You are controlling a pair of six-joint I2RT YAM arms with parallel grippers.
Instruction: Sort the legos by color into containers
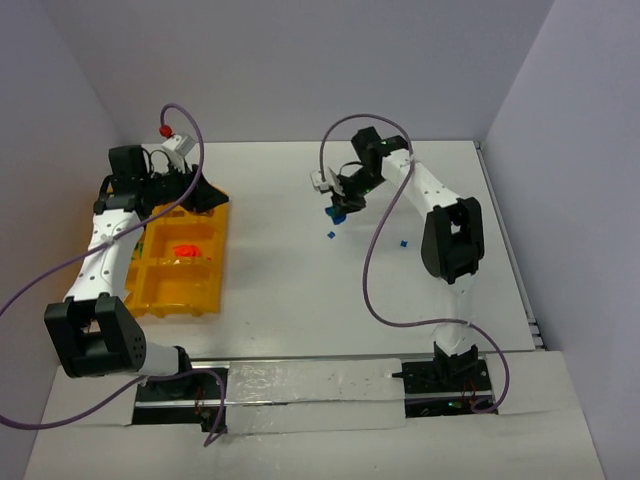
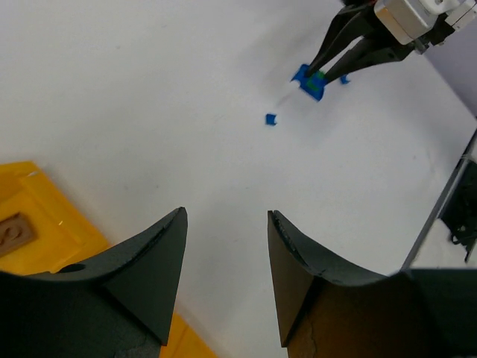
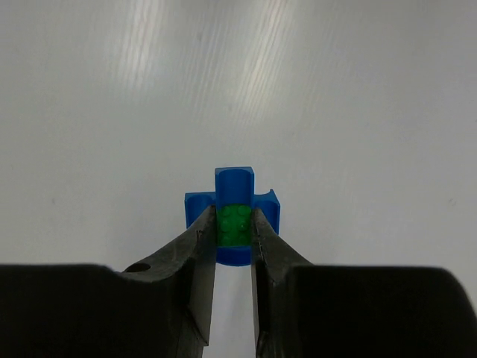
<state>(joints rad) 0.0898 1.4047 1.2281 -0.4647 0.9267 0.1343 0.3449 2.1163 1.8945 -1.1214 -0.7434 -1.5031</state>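
Now the blue-and-green lego [image 3: 234,183], at far centre of the table [image 1: 280,300] and well right of the yellow tray [image 1: 175,300], is pinched by the narrowed right gripper [image 3: 233,216], so a straight lift is advised; the left gripper [image 2: 226,215] is held half open, empty.

The left arm [image 1: 105,245] is extended forward, and the left gripper [image 2: 226,268] is held with jaws parted, nothing between them. The right arm [image 1: 425,190] is bent inward, and the right gripper [image 3: 233,227] is pinched onto a blue-and-green lego [image 3: 235,186].
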